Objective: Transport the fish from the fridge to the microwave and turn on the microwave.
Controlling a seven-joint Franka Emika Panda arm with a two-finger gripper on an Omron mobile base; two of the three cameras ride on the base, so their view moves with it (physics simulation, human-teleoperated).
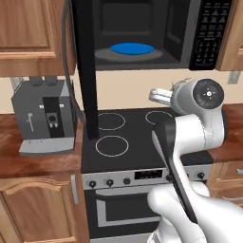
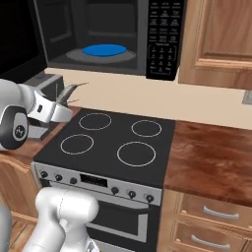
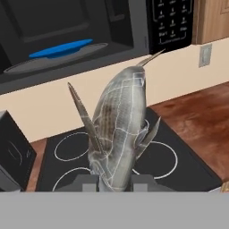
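- One fish [image 3: 118,129] clenched in gripper [image 3: 115,181], held above stove [image 2: 113,142], below and near open microwave [image 1: 156,33].
- Step in hand: carry leg, fridge part looks done.
- Next: lift fish up and in onto blue plate [image 1: 132,48], release, shut door [image 1: 85,66], press keypad [image 2: 165,37].

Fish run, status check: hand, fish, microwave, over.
Hand shut on fish, over the stove. Microwave door open, blue plate bare. Nothing blocking the opening.
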